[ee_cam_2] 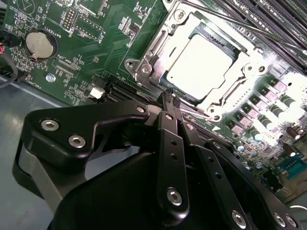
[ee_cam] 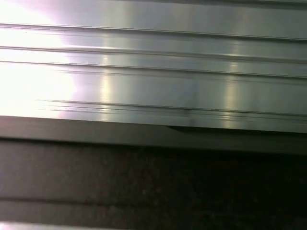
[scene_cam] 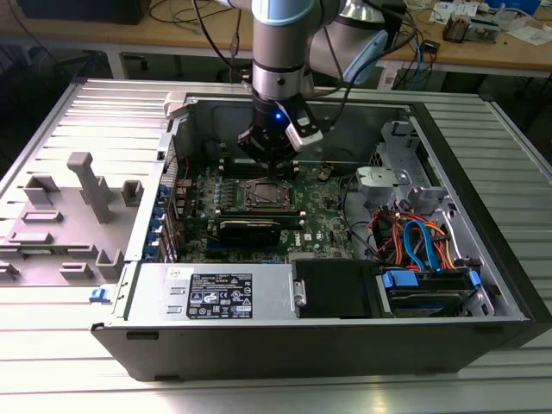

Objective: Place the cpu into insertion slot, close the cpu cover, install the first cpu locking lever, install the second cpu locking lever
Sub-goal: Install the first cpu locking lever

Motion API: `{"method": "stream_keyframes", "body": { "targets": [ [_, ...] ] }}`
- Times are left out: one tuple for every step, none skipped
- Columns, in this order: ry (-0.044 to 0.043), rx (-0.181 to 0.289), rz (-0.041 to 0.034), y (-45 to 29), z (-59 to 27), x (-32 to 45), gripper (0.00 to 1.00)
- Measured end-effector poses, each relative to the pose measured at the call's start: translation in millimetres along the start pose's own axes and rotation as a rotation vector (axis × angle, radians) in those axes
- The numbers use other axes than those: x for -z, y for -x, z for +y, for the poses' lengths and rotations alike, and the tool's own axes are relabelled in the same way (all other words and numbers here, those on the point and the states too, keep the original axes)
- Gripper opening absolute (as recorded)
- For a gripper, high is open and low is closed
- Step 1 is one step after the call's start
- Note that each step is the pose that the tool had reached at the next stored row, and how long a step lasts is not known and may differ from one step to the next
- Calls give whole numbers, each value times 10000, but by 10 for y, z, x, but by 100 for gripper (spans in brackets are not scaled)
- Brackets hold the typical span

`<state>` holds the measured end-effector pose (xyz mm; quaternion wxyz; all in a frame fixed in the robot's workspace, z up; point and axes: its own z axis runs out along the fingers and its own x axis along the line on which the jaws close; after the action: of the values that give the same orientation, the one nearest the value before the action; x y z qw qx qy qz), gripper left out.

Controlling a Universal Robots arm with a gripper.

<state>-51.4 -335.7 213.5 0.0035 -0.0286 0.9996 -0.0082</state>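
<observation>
In the exterior view, nearest the camera, we see the power supply (scene_cam: 216, 293) along the near wall of the open computer case (scene_cam: 483, 233); behind it lies the green motherboard (scene_cam: 323, 220), and the gripper (scene_cam: 269, 164) hangs directly above the insertion slot (scene_cam: 267, 195). In the second wrist view, nearest the lens, the gripper's (ee_cam_2: 170, 98) 2 black fingers (ee_cam_2: 168, 103) are pressed together at the tips and pinch nothing; they sit just beside the socket's edge. The cpu (ee_cam_2: 201, 64) lies flat inside the insertion slot (ee_cam_2: 144, 67), and the cpu cover (ee_cam_2: 230, 88) appears lowered around it, its cut-out framing the bright metal top. A thin lever rod (ee_cam_2: 230, 21) runs along 1 side of the socket. We judge steps 1 and 2 done and the lever work in hand; it calls for a precise hook on a slim rod. The first wrist view shows ribbed silver metal (ee_cam: 153, 72) above a dark surface (ee_cam: 153, 182).
</observation>
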Motion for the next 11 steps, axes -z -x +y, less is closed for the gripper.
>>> {"method": "stream_keyframes", "body": {
  "targets": [
    [-3, -3, 0, 4, 0, -7, 11],
    [-5, -4, 0, 9, 0, -14, 11],
    [-8, -6, 0, 13, 0, -19, 11],
    [-9, -8, 1, 18, 0, -22, 11],
    [-11, -10, 1, 22, 0, -26, 11],
    [-13, -11, 1, 23, 0, -27, 11],
    [-13, -12, 1, 24, 1, -28, 11],
    [-12, -11, 1, 24, 2, -28, 11],
    [-12, -11, 1, 25, 5, -29, 11],
    [-11, -12, 1, 25, 10, -29, 11],
    [-12, -11, 1, 25, 14, -28, 11]
  ]
}}
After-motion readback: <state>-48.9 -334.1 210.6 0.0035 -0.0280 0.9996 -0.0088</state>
